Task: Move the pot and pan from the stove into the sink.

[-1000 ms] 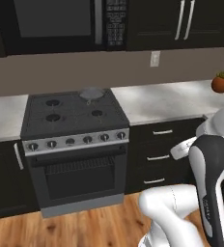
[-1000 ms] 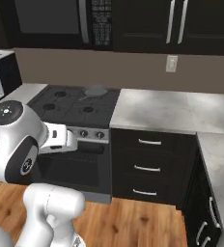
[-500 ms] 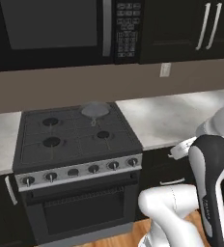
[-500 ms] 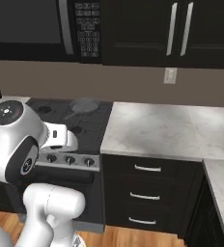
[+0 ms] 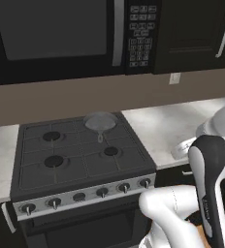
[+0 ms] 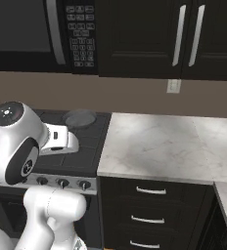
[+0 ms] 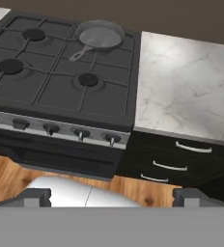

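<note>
The pan (image 7: 99,36), small, shallow and grey, sits on the back right burner of the black stove (image 7: 61,91), its thin handle pointing toward the front. It also shows in the left base view as the pan (image 5: 101,122) on the stove (image 5: 80,160), and in the right base view as the pan (image 6: 79,118) on the stove (image 6: 88,151). My gripper (image 7: 112,198) hangs open and empty in front of the stove, well short of the pan, above the wooden floor. The pot and the sink are out of view.
A marble counter (image 7: 186,87) with dark drawers (image 7: 169,166) below it adjoins the stove on the right. A black microwave (image 5: 61,34) hangs low over the burners. Knobs (image 7: 80,133) line the stove's silver front strip. Dark wall cabinets (image 6: 184,36) hang above the counter.
The base has driven closer to the stove, so the whole scene has grown and shifted in both base views. The pan has stayed on its burner. The gripper has remained open.
</note>
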Controlling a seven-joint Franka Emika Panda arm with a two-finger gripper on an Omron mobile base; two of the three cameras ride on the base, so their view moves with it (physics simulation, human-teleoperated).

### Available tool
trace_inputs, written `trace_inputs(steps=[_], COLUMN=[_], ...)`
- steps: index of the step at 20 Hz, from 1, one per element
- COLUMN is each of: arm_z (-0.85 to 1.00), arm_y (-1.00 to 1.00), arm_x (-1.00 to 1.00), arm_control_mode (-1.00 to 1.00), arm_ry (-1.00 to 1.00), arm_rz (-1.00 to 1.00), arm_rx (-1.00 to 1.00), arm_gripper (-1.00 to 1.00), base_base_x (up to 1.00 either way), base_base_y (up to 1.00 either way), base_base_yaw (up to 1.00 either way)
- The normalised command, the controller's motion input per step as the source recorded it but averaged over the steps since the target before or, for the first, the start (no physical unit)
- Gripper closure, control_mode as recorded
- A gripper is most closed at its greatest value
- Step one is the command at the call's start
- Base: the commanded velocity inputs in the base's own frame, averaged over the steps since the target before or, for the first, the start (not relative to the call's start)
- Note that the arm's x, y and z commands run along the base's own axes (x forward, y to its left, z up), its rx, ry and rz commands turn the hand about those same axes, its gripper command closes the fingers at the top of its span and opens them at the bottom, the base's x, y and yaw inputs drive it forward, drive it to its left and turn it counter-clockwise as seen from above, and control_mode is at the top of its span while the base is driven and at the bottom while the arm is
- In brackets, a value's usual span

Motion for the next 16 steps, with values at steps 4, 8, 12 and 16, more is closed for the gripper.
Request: trace_inputs(steps=[4, 8, 12, 16], arm_z=[0.00, -0.09, -0.09, -0.07], arm_y=[0.03, 0.49, 0.63, 0.54], arm_x=[0.09, 0.63, 0.67, 0.63], arm_control_mode=[-1.00, -1.00, -1.00, -1.00], arm_ry=[0.00, -0.02, 0.00, 0.00], arm_rz=[-0.01, -0.15, -0.20, -0.21], arm_rx=[0.00, -0.02, 0.00, 0.00], arm_gripper=[-1.00, -1.00, -1.00, -1.00], base_base_x=[0.01, 0.00, 0.00, 0.00], base_base_y=[0.00, 0.00, 0.00, 0.00], base_base_yaw=[0.00, 0.00, 0.00, 0.00])
